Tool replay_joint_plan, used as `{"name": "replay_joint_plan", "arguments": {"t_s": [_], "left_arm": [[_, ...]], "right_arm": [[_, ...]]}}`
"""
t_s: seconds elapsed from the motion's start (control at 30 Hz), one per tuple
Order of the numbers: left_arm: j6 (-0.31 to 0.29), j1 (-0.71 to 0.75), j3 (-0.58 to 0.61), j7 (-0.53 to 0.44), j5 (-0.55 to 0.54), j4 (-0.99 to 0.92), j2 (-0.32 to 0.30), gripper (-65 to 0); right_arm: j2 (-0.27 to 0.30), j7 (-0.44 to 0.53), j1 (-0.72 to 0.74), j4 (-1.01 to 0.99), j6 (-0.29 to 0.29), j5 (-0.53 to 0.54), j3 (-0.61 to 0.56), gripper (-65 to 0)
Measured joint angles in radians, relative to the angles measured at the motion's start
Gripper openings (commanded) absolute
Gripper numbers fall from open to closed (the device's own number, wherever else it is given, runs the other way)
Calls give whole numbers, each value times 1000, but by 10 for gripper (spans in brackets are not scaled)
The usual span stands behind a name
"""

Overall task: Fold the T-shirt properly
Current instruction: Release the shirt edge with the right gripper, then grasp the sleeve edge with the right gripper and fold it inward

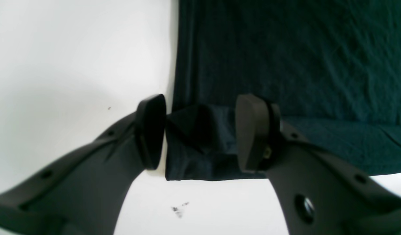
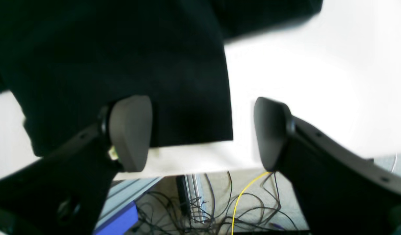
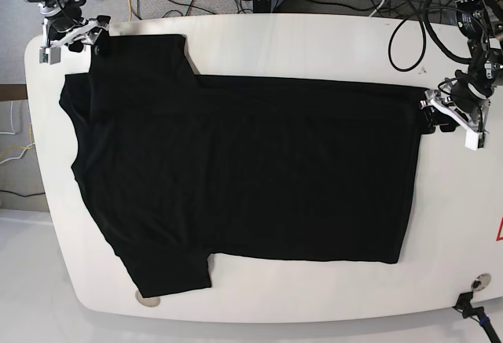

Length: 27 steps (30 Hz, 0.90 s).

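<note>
Large plain black short-sleeved fabric T-shirt [image 3: 244,174] spread flat over white rounded table [image 3: 314,40], collar end left, hem right, one sleeve at far left, other at near left. Left gripper [image 1: 200,133] at far right hem corner, jaws parted around bunched fold of fabric, one pad touching cloth, grip not clear. Right gripper [image 2: 202,133] at far-left sleeve edge, jaws spread wide, nothing pinched, sleeve corner lying between pads. Tangled black and yellow cables [image 2: 239,202] on floor beyond table edge.

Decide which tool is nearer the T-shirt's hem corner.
Left. The left tool straddles the bunched hem corner of the T-shirt; the right tool sits at the sleeve, the far end.
</note>
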Motion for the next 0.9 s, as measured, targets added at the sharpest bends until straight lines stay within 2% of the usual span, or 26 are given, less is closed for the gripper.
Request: {"name": "replay_joint_plan", "arguments": {"t_s": [0.17,0.4,0.47,0.57,0.77,0.8,0.9], "left_arm": [[0,0,0,0,0,0,0,-326],[1,-2,0,0,1,0,-1,-326],[0,-3,0,0,0,0,0,-326],[1,0,0,0,1,0,-1,-326],[0,0,0,0,0,0,-1,-326],[0,-1,0,0,0,0,-1,-326],[1,-13,0,1,0,0,0,-326]], "right_arm": [[-2,18,8,-4,3,-82,-3,-180],[-44,35,5,-3,16,-78,-15,-181],[-51,52,2,3,15,-77,-44,-200],[-61,55,0,4,18,-68,-55,-308],[-61,34,-3,3,15,-76,-55,-632],[-63,28,-3,3,15,-76,-56,-650],[-65,-10,-7,47,14,-87,-56,-650]]}}
